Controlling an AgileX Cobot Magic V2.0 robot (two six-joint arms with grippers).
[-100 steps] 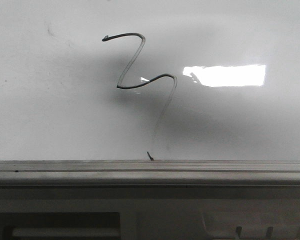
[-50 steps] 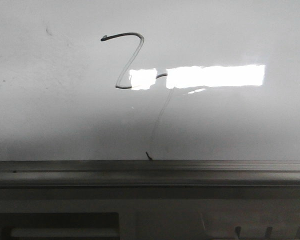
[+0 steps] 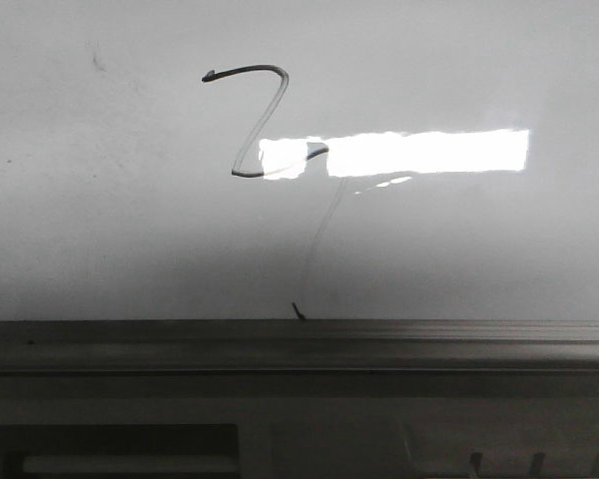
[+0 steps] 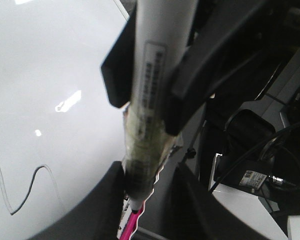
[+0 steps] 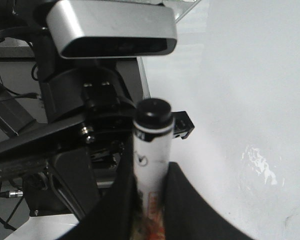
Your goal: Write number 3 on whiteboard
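Number 3 [image 3: 270, 125] sits upper-left on the whiteboard [image 3: 100, 230] (reads like a 2). Left fingers [image 4: 150, 107] clamp a taped marker [image 4: 155, 75], right fingers [image 5: 147, 182] clamp a capped marker [image 5: 151, 135] — best to add the lower curve with steady tip pressure.

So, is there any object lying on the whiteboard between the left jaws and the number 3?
No object shows there. In the left wrist view the left gripper holds a marker, and bare whiteboard lies between it and the number 3; only light reflections show on that surface.
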